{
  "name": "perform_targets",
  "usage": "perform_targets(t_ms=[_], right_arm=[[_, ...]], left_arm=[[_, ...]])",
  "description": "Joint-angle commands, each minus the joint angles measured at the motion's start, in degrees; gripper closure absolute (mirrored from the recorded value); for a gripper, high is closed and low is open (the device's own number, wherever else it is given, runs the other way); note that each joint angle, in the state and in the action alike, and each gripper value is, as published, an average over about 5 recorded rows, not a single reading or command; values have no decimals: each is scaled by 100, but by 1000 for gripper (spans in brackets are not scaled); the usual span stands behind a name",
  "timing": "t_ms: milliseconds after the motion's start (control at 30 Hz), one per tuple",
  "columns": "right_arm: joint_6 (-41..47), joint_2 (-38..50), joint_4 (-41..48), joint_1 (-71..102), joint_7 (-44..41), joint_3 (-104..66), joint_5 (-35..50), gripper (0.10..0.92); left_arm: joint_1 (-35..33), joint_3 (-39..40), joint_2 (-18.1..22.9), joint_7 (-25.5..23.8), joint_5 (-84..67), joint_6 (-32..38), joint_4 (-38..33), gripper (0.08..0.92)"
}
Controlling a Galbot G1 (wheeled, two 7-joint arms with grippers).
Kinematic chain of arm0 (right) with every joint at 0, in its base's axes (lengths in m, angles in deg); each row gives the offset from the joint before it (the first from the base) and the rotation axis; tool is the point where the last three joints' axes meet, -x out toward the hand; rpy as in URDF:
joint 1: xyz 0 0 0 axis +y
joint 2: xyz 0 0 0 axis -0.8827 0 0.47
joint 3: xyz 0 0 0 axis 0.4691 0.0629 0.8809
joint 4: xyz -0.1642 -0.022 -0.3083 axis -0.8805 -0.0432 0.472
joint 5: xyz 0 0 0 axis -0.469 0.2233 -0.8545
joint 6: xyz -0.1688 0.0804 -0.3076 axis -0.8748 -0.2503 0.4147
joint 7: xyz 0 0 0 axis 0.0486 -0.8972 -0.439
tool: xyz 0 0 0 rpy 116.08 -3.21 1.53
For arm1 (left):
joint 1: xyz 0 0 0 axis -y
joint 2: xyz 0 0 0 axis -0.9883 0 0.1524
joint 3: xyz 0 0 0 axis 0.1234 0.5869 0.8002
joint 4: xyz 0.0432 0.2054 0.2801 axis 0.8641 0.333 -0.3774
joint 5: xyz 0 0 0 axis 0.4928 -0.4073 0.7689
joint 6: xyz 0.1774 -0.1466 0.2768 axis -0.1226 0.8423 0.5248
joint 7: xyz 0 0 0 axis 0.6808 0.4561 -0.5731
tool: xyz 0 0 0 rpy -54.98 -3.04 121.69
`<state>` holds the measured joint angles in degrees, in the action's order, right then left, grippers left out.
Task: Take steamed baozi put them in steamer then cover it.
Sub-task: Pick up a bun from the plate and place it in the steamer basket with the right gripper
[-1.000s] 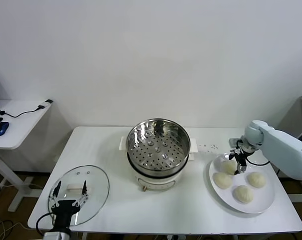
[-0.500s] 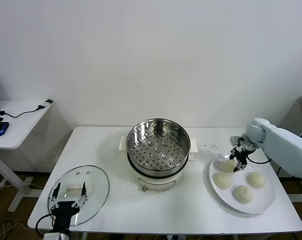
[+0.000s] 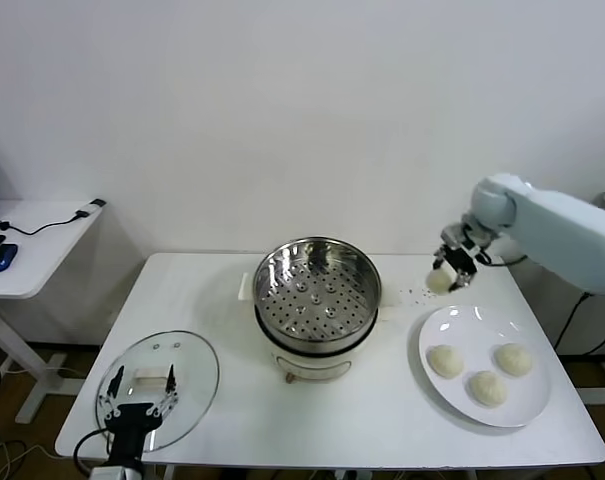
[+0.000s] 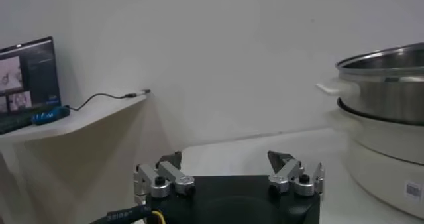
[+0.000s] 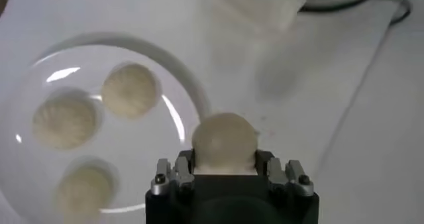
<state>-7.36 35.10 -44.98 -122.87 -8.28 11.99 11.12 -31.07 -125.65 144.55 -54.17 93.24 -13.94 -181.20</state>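
Observation:
My right gripper (image 3: 448,272) is shut on one steamed baozi (image 3: 440,281), held in the air between the steamer (image 3: 317,290) and the white plate (image 3: 534,398). In the right wrist view that baozi (image 5: 224,142) sits squeezed between the jaws. Three more baozi (image 3: 446,361) lie on the plate. The steel steamer basket is uncovered with nothing in it and sits on its white cooker base. The glass cover (image 3: 187,378) lies flat at the table's front left. My left gripper (image 3: 138,398) hovers open over the cover's near edge, touching nothing.
A side desk (image 3: 32,250) with a cable and a dark device stands to the left of the table. Small dark specks (image 3: 417,293) dot the tabletop behind the plate. The steamer's side (image 4: 384,106) shows in the left wrist view.
My right gripper closed on a baozi on the plate, then lifted it up and toward the steamer. Three baozi stay on the plate. The left arm has not moved.

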Motion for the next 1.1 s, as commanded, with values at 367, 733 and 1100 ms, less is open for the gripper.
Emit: perform_targets(t_ms=[367, 733, 1100], right_arm=[[-2074, -2255, -304, -245, 520, -273, -1834, 431], [-2161, -2908, 527, 882, 635, -589, -2516, 431], [-2237, -3073, 1316, 1422, 707, -865, -3114, 431]], left_arm=[[-81, 66, -52, 34, 119, -192, -66, 177], [-174, 28, -18, 129, 56, -199, -176, 177], [-185, -1, -59, 144, 10, -176, -99, 177]])
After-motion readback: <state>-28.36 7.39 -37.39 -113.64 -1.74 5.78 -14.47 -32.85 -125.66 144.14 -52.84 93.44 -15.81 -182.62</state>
